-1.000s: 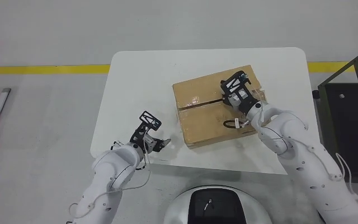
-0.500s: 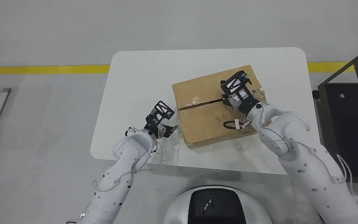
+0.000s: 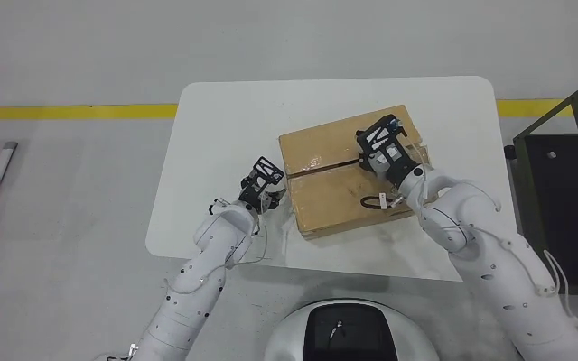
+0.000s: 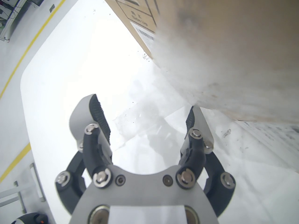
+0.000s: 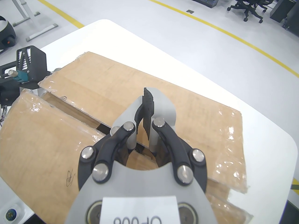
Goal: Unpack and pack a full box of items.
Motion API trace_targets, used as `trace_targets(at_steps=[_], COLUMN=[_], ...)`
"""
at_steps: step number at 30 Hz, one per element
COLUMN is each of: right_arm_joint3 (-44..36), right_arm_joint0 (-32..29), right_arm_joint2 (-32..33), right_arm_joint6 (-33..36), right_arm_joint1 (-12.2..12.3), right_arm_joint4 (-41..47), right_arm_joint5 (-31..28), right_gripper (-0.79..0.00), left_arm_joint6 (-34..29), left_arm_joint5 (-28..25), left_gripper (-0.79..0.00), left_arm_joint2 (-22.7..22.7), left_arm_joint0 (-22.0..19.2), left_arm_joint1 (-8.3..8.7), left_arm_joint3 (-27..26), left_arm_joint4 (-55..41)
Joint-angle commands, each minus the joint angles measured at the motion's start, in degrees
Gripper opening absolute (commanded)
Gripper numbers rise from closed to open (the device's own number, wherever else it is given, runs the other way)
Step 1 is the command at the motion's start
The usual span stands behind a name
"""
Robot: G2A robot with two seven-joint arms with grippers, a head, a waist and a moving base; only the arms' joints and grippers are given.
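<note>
Left gripper (image 4: 143, 111) released, right gripper (image 5: 144, 108) clenched, both at the brown taped cardboard box (image 3: 330, 203)
The left gripper's jaws stand wide apart at the box's left side in the top view, one dark ribbed fingertip (image 4: 189, 118) just beside the box's lower edge; the right gripper's pads press together over the narrow gap between the two top flaps. The box lies centre right in the top view, skewed, on the white rounded table (image 3: 217, 126), flaps on top

A white table (image 3: 217, 135) near a yellow floor line (image 3: 90, 111), black office chairs (image 5: 247, 3) beyond.
</note>
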Motion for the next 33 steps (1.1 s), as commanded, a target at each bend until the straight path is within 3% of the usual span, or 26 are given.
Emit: trace_targets(at_steps=[1,9,25,33], right_arm_joint3=[0.0,0.2,1.1,1.2], right_arm_joint0=[0.0,0.1,0.7,0.8], right_arm_joint2=[0.0,0.1,-0.1,0.1], right_arm_joint6=[0.0,0.2,0.3,0.2], right_arm_joint1=[0.0,-0.2,-0.6,-0.8], right_arm_joint4=[0.1,0.6,2.3,2.8], right_arm_joint5=[-0.1,-0.2,0.4,0.6], right_gripper=[-0.785,-0.785,-0.785,-0.785], left_arm_joint6=[0.7,1.2,-3.6,-7.8], left_arm_joint5=[-0.2,-0.2,1.3,-3.8], left_gripper=[-0.785,-0.785,-0.785,-0.785], left_arm_joint2=[0.0,-2.0,-10.8,-16.6], left_arm_joint0=[0.1,2.2,10.0,15.9], left_arm_joint1=[-0.03,0.34,1.47,2.44], left_arm_joint3=[-0.4,-3.7,-17.2,-25.9], left_arm_joint4=[1.3,5.9,8.1,8.3])
